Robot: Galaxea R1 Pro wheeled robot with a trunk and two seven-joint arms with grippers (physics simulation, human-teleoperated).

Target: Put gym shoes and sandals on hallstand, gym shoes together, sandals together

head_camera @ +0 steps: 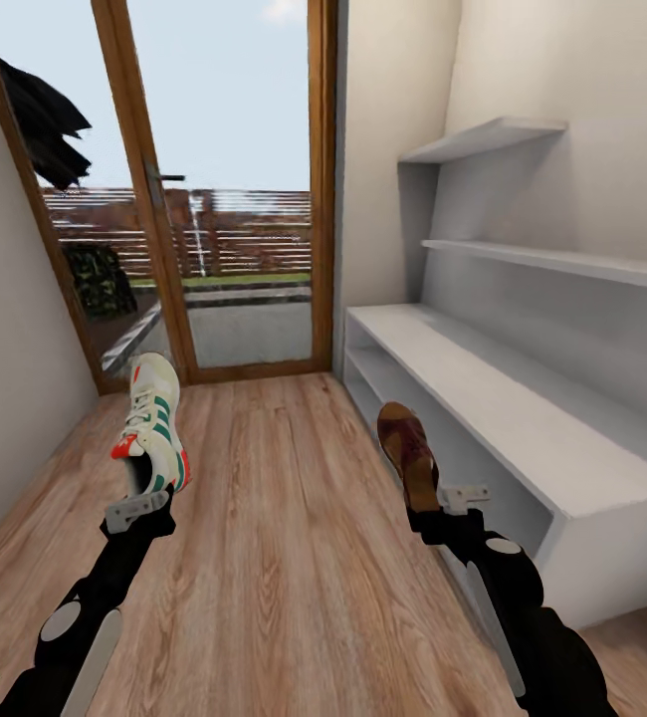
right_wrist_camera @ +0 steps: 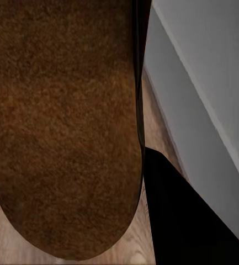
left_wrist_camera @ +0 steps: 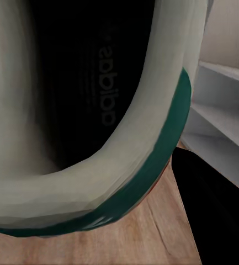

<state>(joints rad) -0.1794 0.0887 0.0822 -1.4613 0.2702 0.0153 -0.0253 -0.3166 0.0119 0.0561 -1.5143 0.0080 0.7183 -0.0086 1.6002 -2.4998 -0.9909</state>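
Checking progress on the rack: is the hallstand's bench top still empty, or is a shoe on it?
Empty. The hallstand bench top is bare; the gym shoe is in the left gripper, the sandal in the right gripper.

Three cameras: one high on the head, one on each wrist.

The head view looks forward and down along the corridor floor [head_camera: 284,518] toward the glass door [head_camera: 229,189], with the shoe rack [head_camera: 523,418] on its right. The left wrist view sits very close to the heel opening of a sneaker [left_wrist_camera: 97,182]; the right wrist view sits very close to a sandal [right_wrist_camera: 64,127]. All three share the wood floor and the grey rack.
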